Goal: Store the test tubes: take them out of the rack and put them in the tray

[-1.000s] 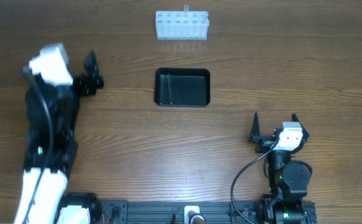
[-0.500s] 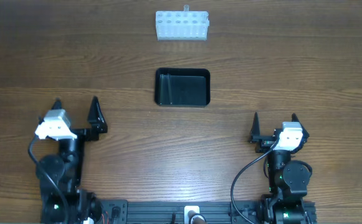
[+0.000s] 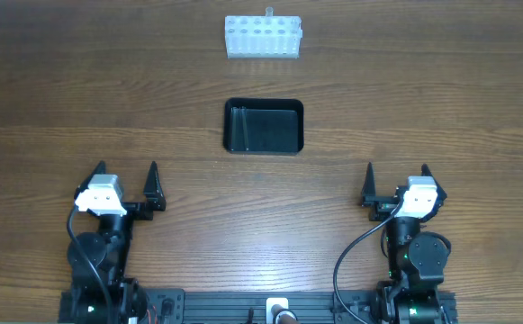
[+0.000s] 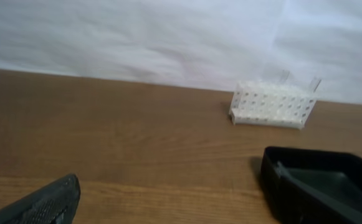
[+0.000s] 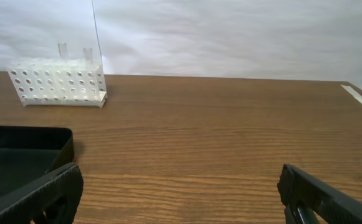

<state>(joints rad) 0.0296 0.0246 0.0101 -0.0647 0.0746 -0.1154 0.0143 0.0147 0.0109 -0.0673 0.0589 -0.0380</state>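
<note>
Your left end effector (image 3: 126, 173) is at the near left of the tabletop (image 3: 441, 90), its fingers spread wide with nothing between them. Both dark fingers show in the left wrist view, with bare wood between them. Your right end effector (image 3: 397, 171) is at the near right, also wide open and empty. Both its fingers show in the right wrist view, well apart, over bare wood. The two end effectors are level with each other in the top view and well apart, both pointing toward the far side. The white rack (image 3: 262, 38) stands at the far centre of the tabletop. At least two clear test tubes (image 5: 88, 55) stand upright in it and poke up above its top along the far side. The other holes are too small to judge. The black tray (image 3: 263, 102) lies at the centre, nearer to you than the rack and apart from it, roughly in line with it. It is well apart from both end effectors. A clear streak (image 3: 239, 121) lies along the tray's left inner wall. It may be a tube lying flat, but you can't tell for sure.
</note>
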